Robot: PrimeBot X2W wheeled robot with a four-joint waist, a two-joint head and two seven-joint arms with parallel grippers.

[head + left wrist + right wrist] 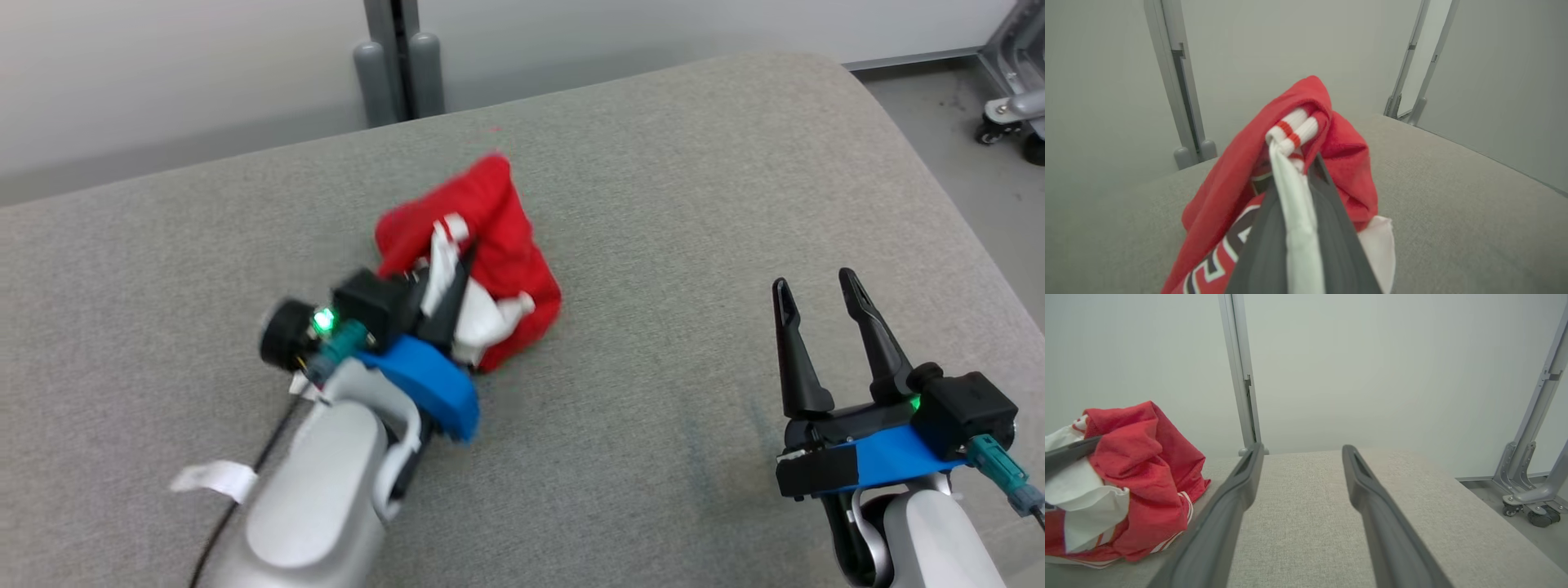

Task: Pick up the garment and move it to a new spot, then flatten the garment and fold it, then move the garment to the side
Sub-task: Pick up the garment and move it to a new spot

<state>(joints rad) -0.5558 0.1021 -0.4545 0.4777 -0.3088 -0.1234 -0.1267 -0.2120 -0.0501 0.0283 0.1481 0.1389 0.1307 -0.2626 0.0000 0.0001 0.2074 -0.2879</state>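
Garment (498, 237): one red and white piece, bunched into a lump on the counter (694, 204). It sits on my side of the grey post (400, 65) that stands behind the counter's far edge, and a little to the right of it.

My left tool (457, 265) is clamped on a white fold of it. The left wrist view shows that fold pinched between the two dark fingers, with a ribbed cuff and red cloth heaped over the tips. The lump's long axis runs across those fingers, from back left to front right. From the right wrist view its lower edge looks to be touching the counter. At least part of its weight is lifted.

My right tool (812, 278) hangs empty with its fingers apart, well off to the right of the post and well apart from the cloth.

So the carry belongs to the left arm, which already has the hold. As I judge it, the open stretch of counter right of the post, between the lump and the right tool, is the natural new spot.

Count:
- one garment
- two tools, one clamped and one free
- one post
- one wheeled frame (1012, 106) on the floor, far right of the post
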